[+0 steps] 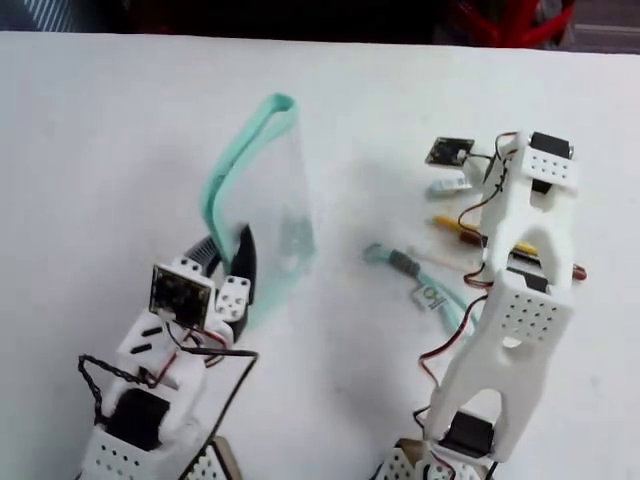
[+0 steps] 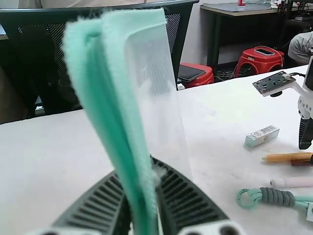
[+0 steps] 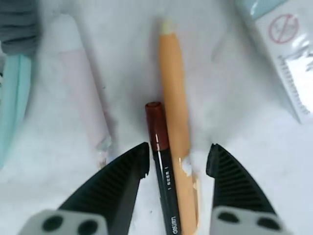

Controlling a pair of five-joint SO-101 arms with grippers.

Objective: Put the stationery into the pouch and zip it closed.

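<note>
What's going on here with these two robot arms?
The left arm's tool is shut on the green edge of a mesh pouch, holding it upright. The right arm's tool is open, straddling an orange pen and a dark pen lying side by side on the table. Neither is in the pouch yet.

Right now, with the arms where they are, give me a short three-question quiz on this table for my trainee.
1. True or false: the left gripper is shut on the pouch.
2. What lies between the fingers of the right gripper? A) an orange pen and a dark pen B) the pouch C) nothing
3. Fill in: the pouch's thick edge is coloured ____.

Key: 1 true; 2 A; 3 green.
</note>
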